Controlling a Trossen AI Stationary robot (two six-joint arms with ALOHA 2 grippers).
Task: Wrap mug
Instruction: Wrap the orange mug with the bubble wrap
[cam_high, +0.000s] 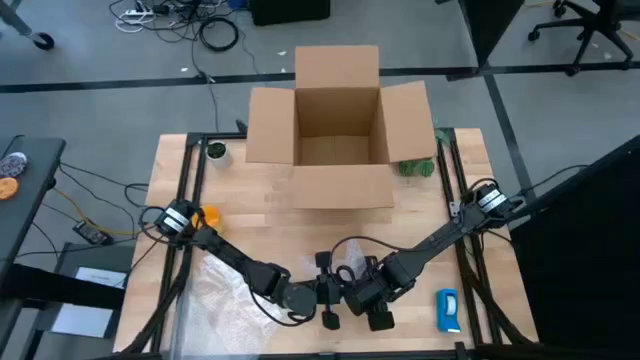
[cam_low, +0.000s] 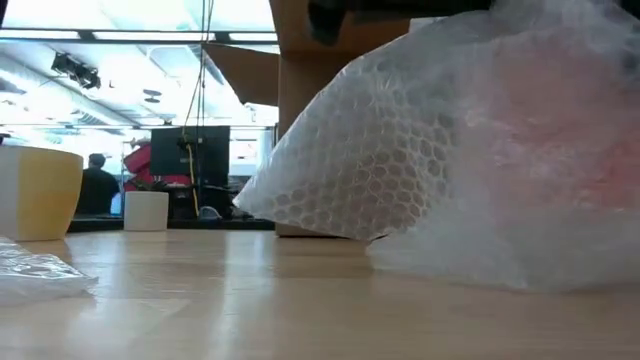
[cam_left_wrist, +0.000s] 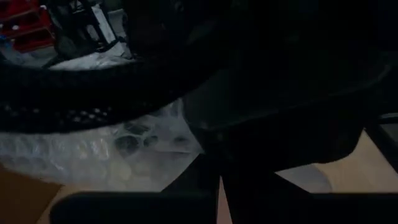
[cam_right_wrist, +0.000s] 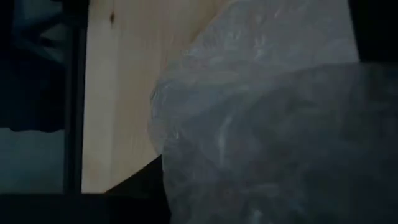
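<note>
Careful: your left gripper (cam_high: 322, 292) and right gripper (cam_high: 352, 292) crowd the wrap (cam_low: 450, 150); I cannot tell either grip, so it may unfold off the mug (cam_low: 560, 120).

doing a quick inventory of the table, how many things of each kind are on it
open brown cardboard box: 1
clear bubble wrap pieces: 2
small cups, orange-yellow and pale: 2
small green object: 1
flat blue-and-white object: 1
total: 7

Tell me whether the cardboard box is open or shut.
Open. In the high view the cardboard box has its flaps spread outward and its bare inside floor shows, with nothing seen in it.
</note>
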